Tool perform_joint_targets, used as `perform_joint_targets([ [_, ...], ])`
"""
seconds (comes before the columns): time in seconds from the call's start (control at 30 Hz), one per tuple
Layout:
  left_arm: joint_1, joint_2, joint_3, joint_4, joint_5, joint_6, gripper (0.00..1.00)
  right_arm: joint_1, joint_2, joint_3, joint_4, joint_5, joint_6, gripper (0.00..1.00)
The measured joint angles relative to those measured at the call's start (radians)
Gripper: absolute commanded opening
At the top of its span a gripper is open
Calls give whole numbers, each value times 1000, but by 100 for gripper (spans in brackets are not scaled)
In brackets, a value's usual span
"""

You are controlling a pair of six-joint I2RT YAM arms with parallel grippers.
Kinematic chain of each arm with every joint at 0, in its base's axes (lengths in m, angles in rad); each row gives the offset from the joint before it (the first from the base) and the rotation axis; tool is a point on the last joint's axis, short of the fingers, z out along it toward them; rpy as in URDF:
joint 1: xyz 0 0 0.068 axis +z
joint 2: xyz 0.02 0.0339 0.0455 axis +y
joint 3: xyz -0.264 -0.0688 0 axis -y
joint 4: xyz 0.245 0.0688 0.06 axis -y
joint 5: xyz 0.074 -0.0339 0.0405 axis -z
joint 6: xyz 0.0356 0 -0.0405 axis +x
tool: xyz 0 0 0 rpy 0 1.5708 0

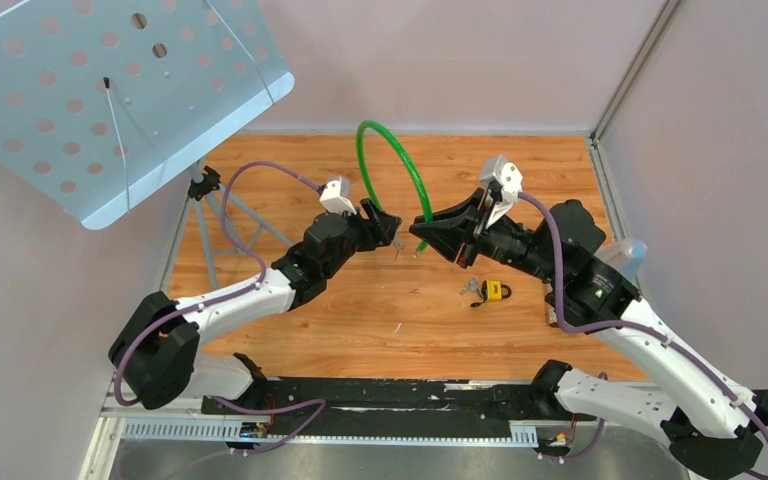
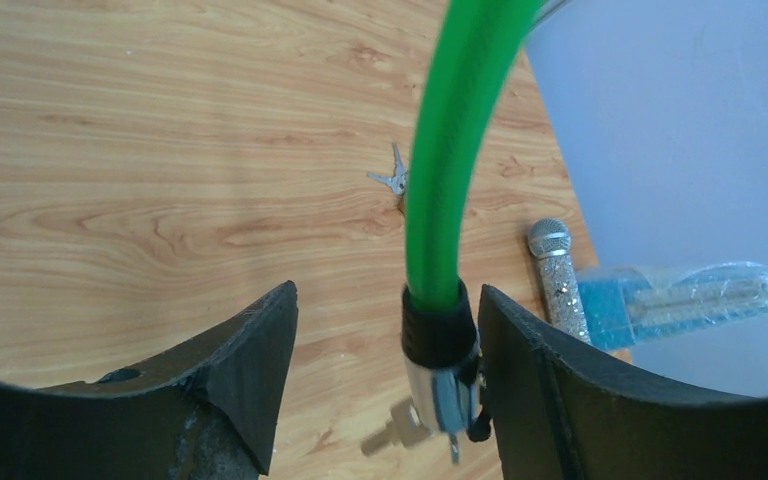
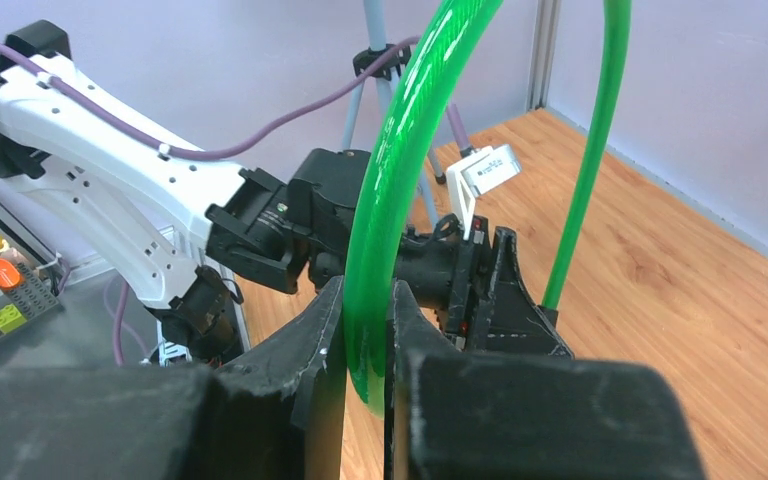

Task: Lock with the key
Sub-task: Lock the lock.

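Note:
A green cable lock point(image 1: 400, 160) arcs above the wooden table point(image 1: 360, 320). My right gripper point(image 1: 432, 232) is shut on the cable near one end, and the wrist view shows the green cable point(image 3: 400, 150) pinched between my right gripper's point(image 3: 368, 290) fingers. My left gripper point(image 1: 392, 228) faces it, open. In the left wrist view the cable's black-collared metal lock end point(image 2: 443, 370) hangs between my left gripper's point(image 2: 385, 292) spread jaws, close against the right finger point(image 2: 550, 390). A blurred silver key point(image 2: 400, 430) shows at that end. A small bunch of keys point(image 2: 394, 180) lies on the table.
A yellow padlock point(image 1: 496, 291) with keys point(image 1: 472, 290) lies on the table right of centre. A glittery microphone point(image 2: 552, 270) and a blue plastic packet point(image 2: 680, 300) lie by the right wall. A perforated music stand point(image 1: 110, 90) on a tripod point(image 1: 205, 200) stands at the back left.

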Motion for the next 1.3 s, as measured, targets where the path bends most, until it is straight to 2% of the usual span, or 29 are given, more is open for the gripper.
perform_joint_targets([
  [0.3, 29, 19, 0, 91, 48, 2, 77, 0, -16, 6, -1, -9, 1, 0],
  [0.4, 29, 19, 0, 114, 54, -2, 72, 0, -16, 6, -2, -9, 2, 0],
  [0.67, 29, 25, 0, 129, 72, -33, 36, 0, -16, 6, -2, -8, 4, 0],
  [0.73, 30, 27, 0, 128, 74, -46, 20, 0, -16, 6, -2, -7, 4, 0],
  [0.77, 32, 28, 0, 128, 77, -54, 9, 0, -16, 6, -2, -6, 3, 0],
  [0.83, 35, 29, 0, 127, 84, -74, 0, 0, -16, 6, -1, -4, 3, 0],
  [1.03, 48, 29, 0, 126, 152, -148, 0, 0, -18, -34, 40, 19, -10, 0],
  [1.3, 55, 29, 25, 147, 311, -325, 0, 0, -16, -171, 224, 76, -32, 0],
])
